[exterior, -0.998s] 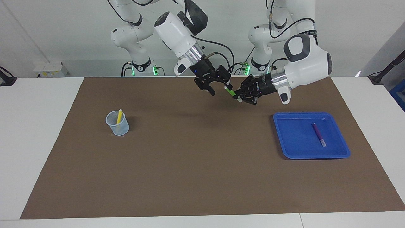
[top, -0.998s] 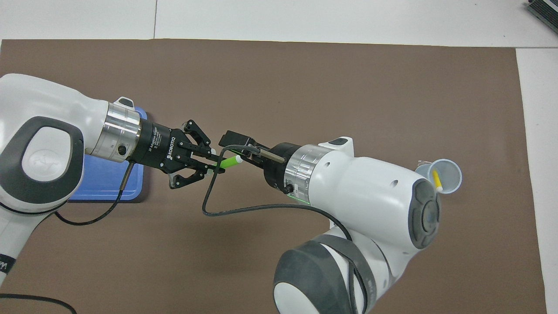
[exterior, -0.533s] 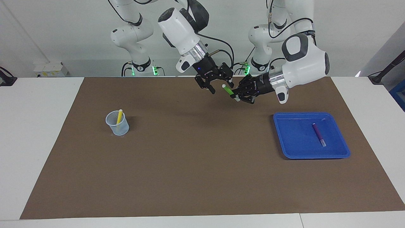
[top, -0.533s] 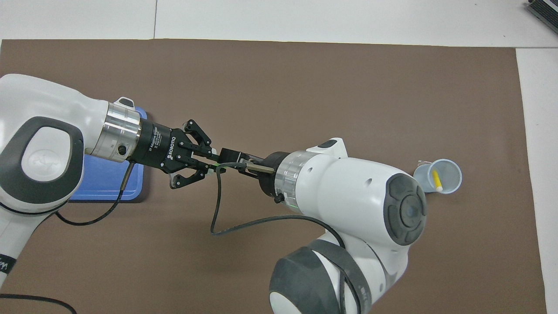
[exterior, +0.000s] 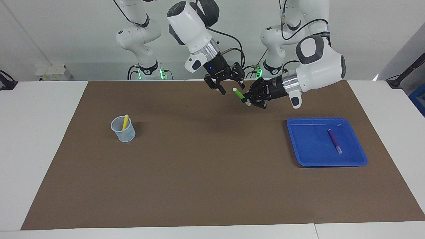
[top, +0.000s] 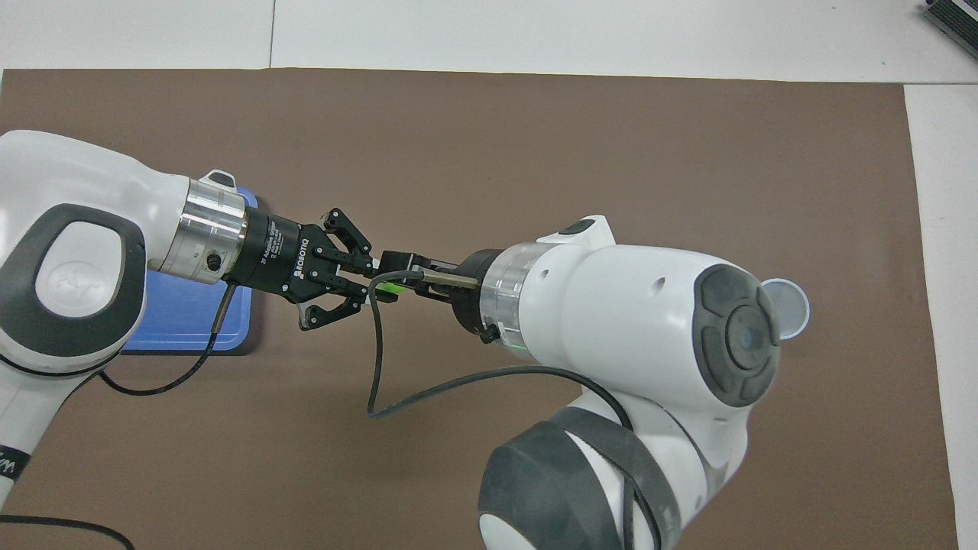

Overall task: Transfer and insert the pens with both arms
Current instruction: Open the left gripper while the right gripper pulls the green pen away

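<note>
A mid-air handover is judged to be in hand. A clear cup (exterior: 123, 130) toward the right arm's end holds the yellow pen (exterior: 125, 122). Over the mat (exterior: 212, 186), the right gripper (exterior: 231, 89) is spread wide around the free end of the green pen (exterior: 238, 94), which is clamped in the left gripper (exterior: 249, 98). Next, closing on it is called for. The purple pen (exterior: 334, 140) lies in the blue tray (exterior: 298, 156). Nothing is seen in the way.

**Room / background**

White desk (exterior: 40, 139) with a brown mat (exterior: 206, 172) covering most of its top. Plain white wall (exterior: 66, 33) at the robots' end. Small white box (exterior: 53, 72) against the wall at one corner. Even, diffuse lighting, soft shadows.
</note>
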Robot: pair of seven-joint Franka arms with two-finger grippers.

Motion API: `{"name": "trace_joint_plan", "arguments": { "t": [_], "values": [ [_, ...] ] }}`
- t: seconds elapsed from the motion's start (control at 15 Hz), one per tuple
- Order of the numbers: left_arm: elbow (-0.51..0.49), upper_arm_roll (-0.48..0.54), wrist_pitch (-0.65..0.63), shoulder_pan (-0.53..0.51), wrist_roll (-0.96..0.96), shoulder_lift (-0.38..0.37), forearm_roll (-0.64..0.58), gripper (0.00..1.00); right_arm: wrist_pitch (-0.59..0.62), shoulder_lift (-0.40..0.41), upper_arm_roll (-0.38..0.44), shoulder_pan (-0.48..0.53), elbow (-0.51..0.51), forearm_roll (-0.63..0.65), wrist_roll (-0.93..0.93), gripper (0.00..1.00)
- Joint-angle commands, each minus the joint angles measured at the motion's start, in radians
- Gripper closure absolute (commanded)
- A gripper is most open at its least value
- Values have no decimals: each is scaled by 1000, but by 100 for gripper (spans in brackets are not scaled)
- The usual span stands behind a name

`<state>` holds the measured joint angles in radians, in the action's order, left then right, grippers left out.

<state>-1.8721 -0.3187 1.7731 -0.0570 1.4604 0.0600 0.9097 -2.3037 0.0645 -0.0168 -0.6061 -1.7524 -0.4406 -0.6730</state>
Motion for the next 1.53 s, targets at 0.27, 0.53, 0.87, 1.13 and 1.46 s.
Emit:
{"name": "trace_joint_plan", "arguments": {
  "t": [0.27, 0.53, 0.87, 1.13, 1.46],
  "values": [
    [-33, 12, -6, 8, 14, -35, 23, 100, 20, 32, -11, 14, 42, 85, -26, 13],
    [-35, 12, -3, 8, 14, -37, 35, 100, 14, 32, -11, 12, 42, 86, -26, 28],
    [-35, 12, 0, 8, 12, -37, 46, 100, 9, 32, -11, 14, 42, 86, -26, 38],
    [-35, 12, 0, 8, 12, -37, 52, 100, 9, 32, -12, 12, 42, 86, -26, 55],
    [-38, 12, 0, 8, 12, -37, 61, 100, 4, 35, -12, 6, 34, 83, -65, 100]
  ]
}}
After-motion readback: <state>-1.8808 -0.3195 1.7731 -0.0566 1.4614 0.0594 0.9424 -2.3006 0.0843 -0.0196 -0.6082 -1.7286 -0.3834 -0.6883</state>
